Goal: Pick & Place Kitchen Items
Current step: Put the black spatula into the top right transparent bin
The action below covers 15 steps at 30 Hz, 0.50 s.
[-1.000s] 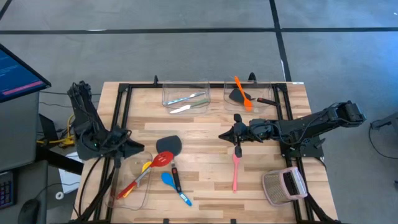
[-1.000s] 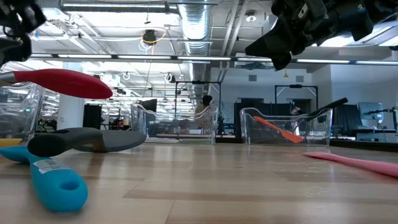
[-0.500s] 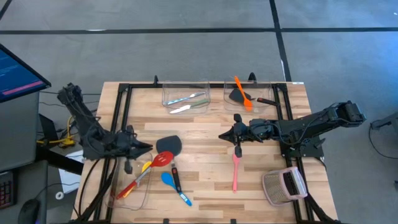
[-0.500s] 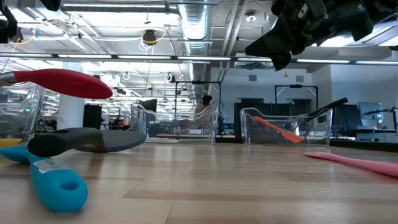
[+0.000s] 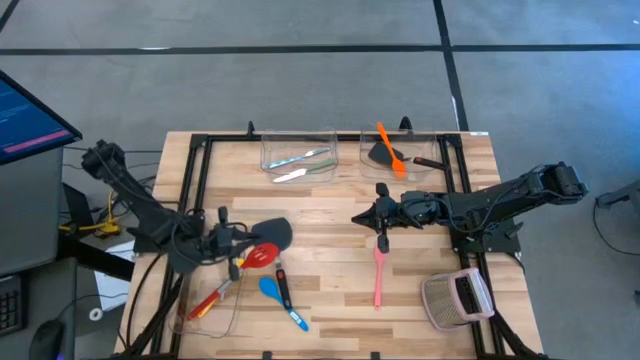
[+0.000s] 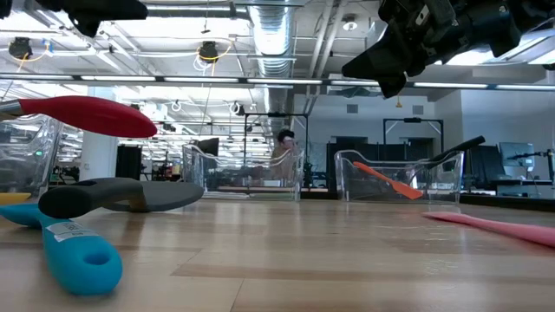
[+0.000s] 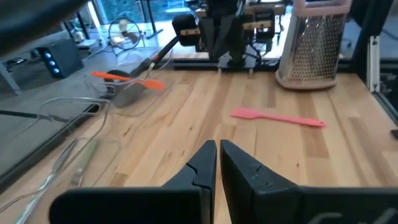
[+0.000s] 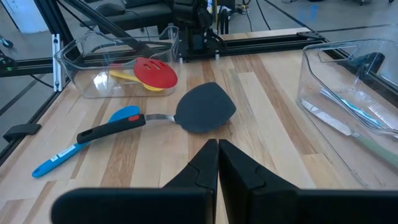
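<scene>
Tabletop (image 5: pixel 330 210) — orange spatula (image 5: pixel 390 149) in bin (image 5: pixel 400 162)

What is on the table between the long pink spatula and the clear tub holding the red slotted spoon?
In the high view, a black turner and a blue spoon lie between the pink spatula and the clear tub; otherwise bare wood.

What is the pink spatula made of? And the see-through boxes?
The pink spatula looks like soft matte silicone or plastic: one even colour, no shine. The clear bin holding pale cutlery seems glossy hard plastic, since you can see through its walls and its rim catches light. The tabletop looks like pale wood planks.
</scene>
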Motion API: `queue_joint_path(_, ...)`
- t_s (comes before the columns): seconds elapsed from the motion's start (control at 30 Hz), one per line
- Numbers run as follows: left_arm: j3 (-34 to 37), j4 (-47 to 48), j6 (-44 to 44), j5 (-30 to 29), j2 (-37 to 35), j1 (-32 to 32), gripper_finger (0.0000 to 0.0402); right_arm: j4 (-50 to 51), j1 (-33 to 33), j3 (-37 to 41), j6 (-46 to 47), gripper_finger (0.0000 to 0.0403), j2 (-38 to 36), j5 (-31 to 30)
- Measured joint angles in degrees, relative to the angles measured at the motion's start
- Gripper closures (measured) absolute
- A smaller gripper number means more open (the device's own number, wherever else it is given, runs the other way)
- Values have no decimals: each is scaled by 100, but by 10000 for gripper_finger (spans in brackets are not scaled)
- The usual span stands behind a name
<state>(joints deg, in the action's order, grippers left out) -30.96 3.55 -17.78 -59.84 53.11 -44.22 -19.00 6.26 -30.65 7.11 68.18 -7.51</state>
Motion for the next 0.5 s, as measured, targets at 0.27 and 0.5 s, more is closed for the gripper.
queue_joint_path(0.27,0,-26,0,-10,-25,262,390,4,-143,-1,-14,395,1,-2)
queue_joint_path(0.5,0,-15,0,-10,-25,467,389,9,-362,-2,-6,395,17,-2)
